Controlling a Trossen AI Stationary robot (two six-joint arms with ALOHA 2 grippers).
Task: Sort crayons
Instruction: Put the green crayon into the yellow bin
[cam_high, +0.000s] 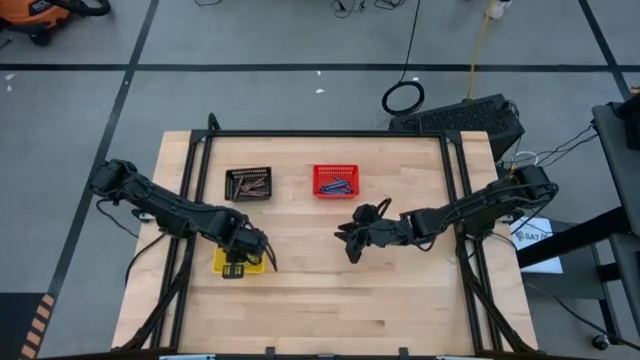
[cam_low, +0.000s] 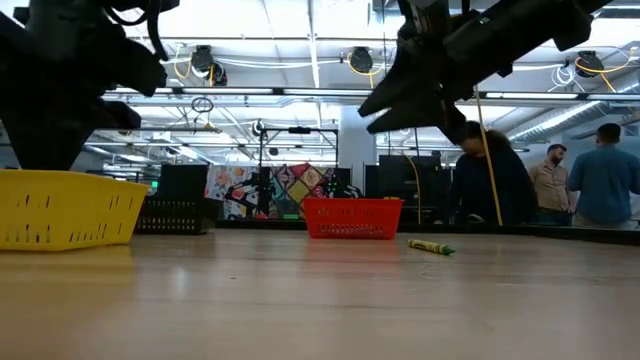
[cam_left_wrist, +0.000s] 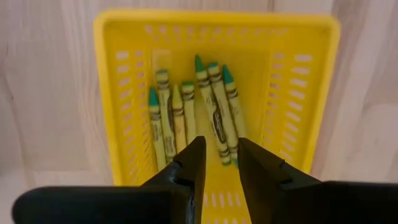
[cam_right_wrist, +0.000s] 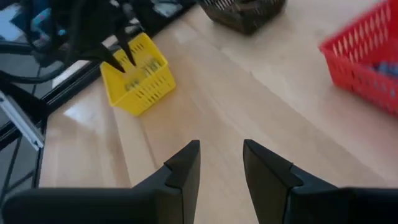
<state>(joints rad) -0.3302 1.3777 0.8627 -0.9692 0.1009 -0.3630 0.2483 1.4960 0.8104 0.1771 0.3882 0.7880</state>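
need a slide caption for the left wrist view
Left gripper open above the yellow basket, where yellow-green crayons lie side by side.

- The room is bright and evenly lit; long ceiling lights (cam_low: 300, 40) glare white in the low view.
- Against them both arms go to black silhouettes.
- The worktop (cam_high: 330, 290) takes soft, faint shadows under the arms from above.
- The near worktop in the low view is out of focus.
- The right wrist view is smeared; the red basket (cam_right_wrist: 367, 56) and yellow basket (cam_right_wrist: 137, 78) look blurred.
- The left wrist view is sharp on the crayons (cam_left_wrist: 193, 115), its own fingers (cam_left_wrist: 193, 168) soft.
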